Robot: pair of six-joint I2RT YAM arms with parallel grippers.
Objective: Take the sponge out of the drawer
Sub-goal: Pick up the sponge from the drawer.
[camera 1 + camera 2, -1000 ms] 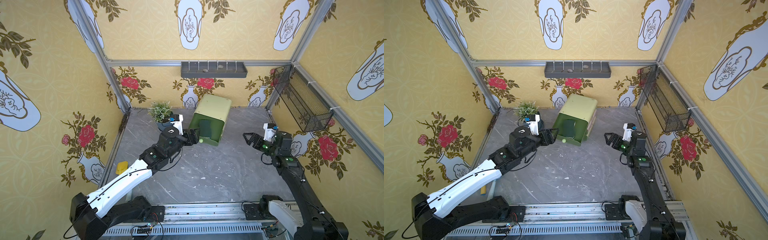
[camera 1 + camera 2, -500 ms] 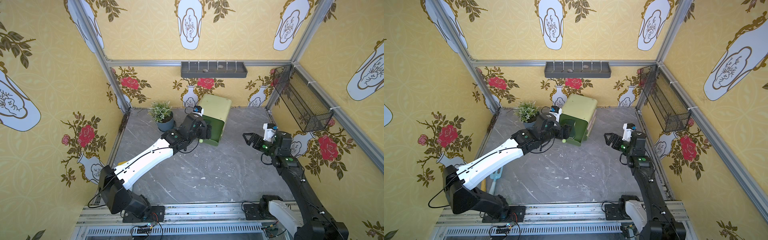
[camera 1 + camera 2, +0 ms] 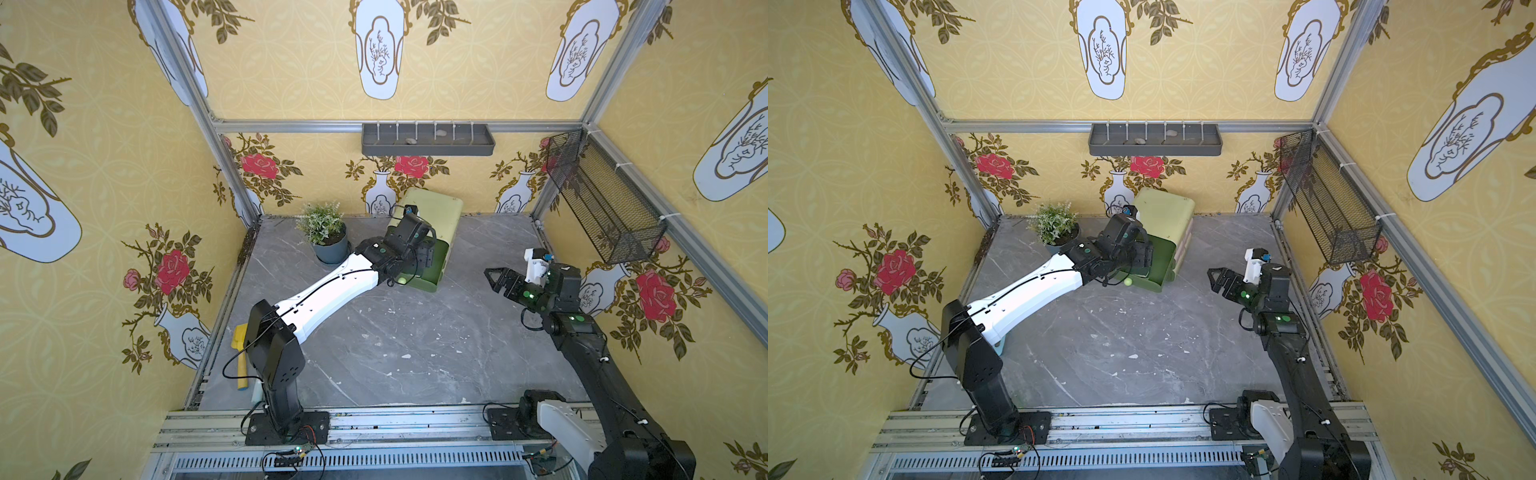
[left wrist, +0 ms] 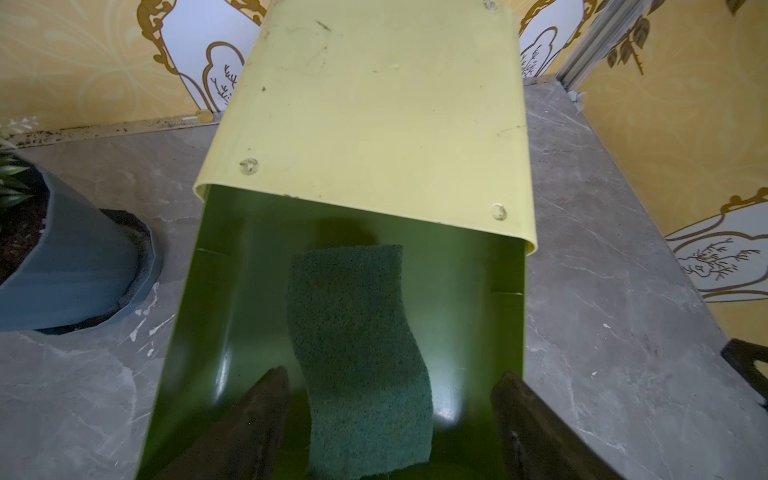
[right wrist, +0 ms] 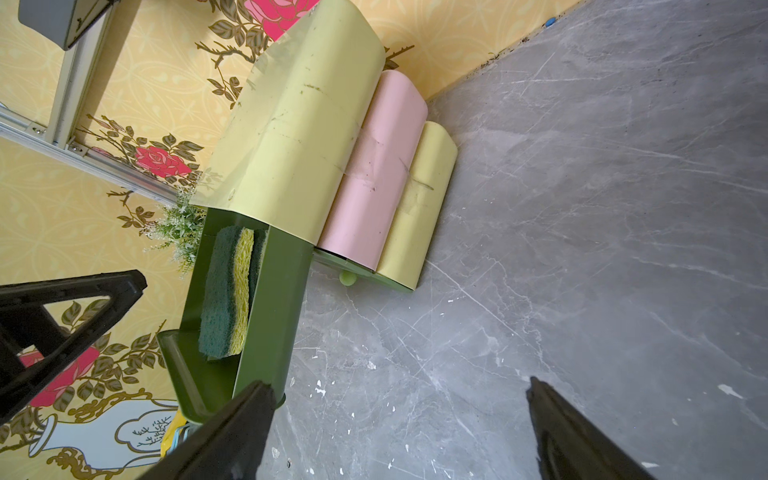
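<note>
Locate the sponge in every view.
Top view: hidden under the left end effector.
Top view: likewise under that end effector.
Left wrist: sponge flat in the drawer, between the fingers.
Right wrist: sponge in the drawer, yellow edge showing.
Shared landmark: open green drawer.

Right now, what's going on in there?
The left gripper reaches into the pulled-out green drawer of the drawer unit, jaws open on either side of the sponge, which lies scouring side up on the drawer floor. It has not closed on it yet. The right gripper hangs open above the table, off to the side, holding nothing.
</note>
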